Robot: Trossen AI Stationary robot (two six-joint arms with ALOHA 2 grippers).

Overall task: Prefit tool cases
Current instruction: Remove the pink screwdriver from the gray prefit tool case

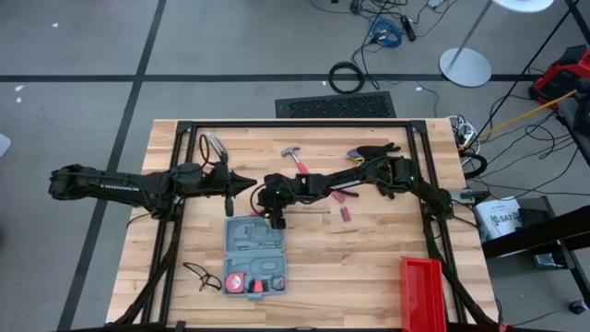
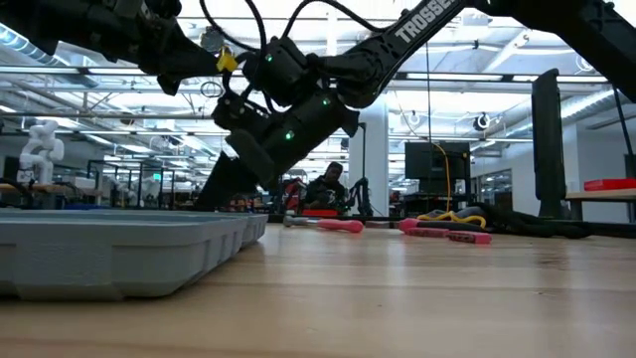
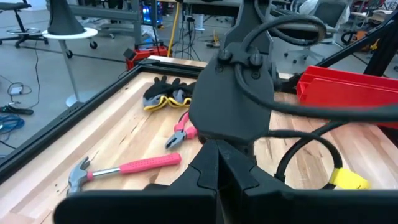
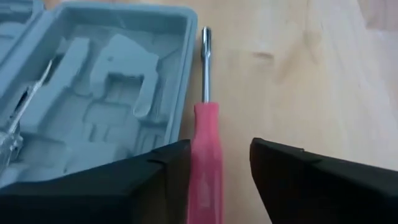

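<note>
Tool case (image 4: 99,93), screwdriver (image 4: 205,143) beside, right gripper (image 4: 214,168) open

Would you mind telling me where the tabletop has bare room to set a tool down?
Bare wood lies between the tool case and the red bin, and left of the case, apart from the black-framed glasses. It is crowded around the hammer, gloves and both arms.

White letters reading "TROSSEN" are showing along the right arm (image 2: 429,22) in the low view; the same word is running, barely legible, along the left arm (image 1: 106,185) in the high view. A white bucket (image 1: 502,219) beside the table is bearing dark lettering too small to make out.
</note>
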